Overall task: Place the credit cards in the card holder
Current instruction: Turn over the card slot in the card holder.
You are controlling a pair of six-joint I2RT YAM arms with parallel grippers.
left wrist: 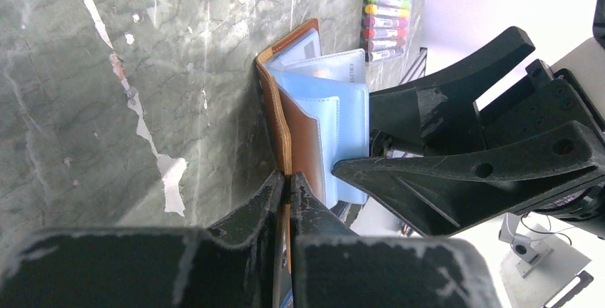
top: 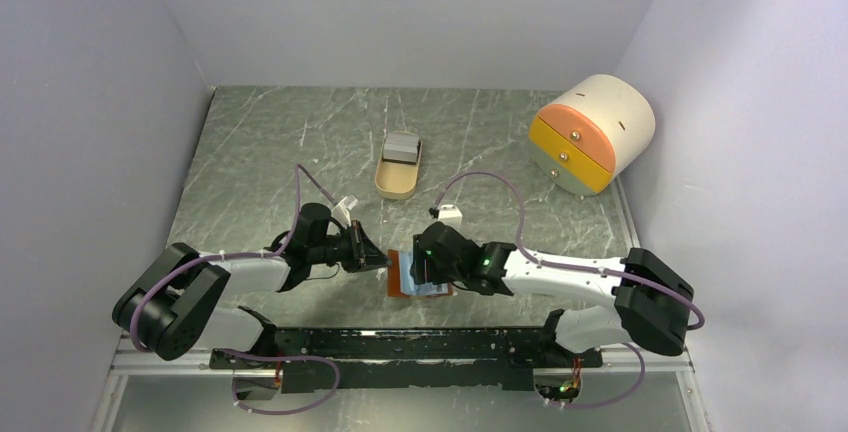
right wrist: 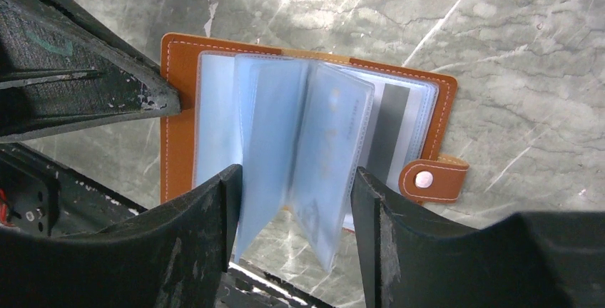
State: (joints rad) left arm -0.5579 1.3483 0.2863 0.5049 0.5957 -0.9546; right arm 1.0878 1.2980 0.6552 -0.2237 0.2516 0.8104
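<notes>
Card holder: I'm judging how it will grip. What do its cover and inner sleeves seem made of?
Card holder cover: looks like tan leather or imitation, matte, with pale stitching round the edge and a shiny metal-looking snap. Sleeves: clear, glossy, bluish plastic; a card with a dark stripe shows through.

This is a robotics lab test cell, not a home or an office. Plain pale walls [top: 100, 102] box in a marble-patterned tabletop [top: 260, 152] on three sides. Along the bottom of the frame, a black mounting rail [top: 400, 340] carries the left arm [top: 240, 272] and the right arm [top: 570, 274], both trailing loose purple cables [top: 480, 174]. The only furnishings are props: a cream drum with orange and yellow drawers [top: 592, 132] at upper right and a beige tray [top: 398, 167] at upper centre.
</notes>
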